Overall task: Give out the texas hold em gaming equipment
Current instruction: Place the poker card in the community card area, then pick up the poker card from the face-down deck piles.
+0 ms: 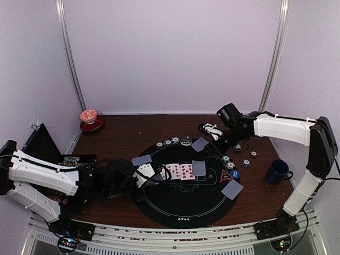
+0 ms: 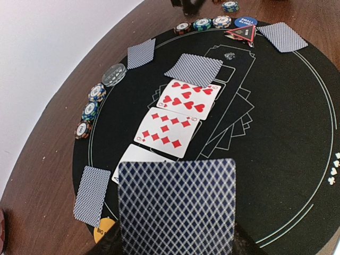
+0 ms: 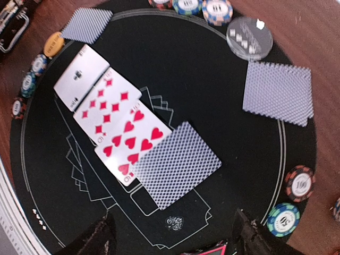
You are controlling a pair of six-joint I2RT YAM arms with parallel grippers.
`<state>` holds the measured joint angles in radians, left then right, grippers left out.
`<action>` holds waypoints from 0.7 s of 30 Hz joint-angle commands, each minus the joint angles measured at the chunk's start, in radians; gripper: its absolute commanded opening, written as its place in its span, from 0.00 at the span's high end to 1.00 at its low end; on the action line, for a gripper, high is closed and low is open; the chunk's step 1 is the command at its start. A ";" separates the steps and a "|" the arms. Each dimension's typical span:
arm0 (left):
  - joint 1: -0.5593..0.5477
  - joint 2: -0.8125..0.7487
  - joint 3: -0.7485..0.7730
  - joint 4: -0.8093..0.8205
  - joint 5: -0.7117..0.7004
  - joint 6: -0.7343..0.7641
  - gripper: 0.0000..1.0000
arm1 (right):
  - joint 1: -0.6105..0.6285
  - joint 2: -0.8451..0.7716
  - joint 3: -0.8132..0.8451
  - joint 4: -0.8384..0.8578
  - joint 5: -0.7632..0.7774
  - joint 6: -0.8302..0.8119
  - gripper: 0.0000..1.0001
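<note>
Jaws of the left gripper (image 1: 149,173) clamp a grey-blue lattice-backed card (image 2: 177,207); the right gripper's (image 3: 174,228) jaws stand spread.

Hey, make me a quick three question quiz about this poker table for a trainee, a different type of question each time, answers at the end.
1. True or false: the right claw is gripping a chip.
2. What does the left claw hold?
3. Which suit is the face-up card right beside the central face-down card? A spades, B hearts, C clubs.
Key: 1 false, it stands open and empty. 2 one playing card, back showing. 3 B.
</note>
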<state>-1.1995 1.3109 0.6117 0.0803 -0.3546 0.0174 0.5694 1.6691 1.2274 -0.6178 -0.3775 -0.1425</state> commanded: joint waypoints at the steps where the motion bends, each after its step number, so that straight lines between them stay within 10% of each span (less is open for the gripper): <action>1: -0.003 -0.007 0.034 0.038 0.003 0.004 0.46 | 0.004 -0.042 0.080 -0.003 -0.100 -0.025 0.23; 21: -0.003 -0.014 0.031 0.037 0.017 0.009 0.46 | 0.280 0.253 0.403 -0.049 -0.339 -0.075 0.24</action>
<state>-1.1995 1.3109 0.6136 0.0799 -0.3504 0.0181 0.8173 1.8908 1.5948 -0.6380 -0.6769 -0.1814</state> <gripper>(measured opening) 0.543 0.760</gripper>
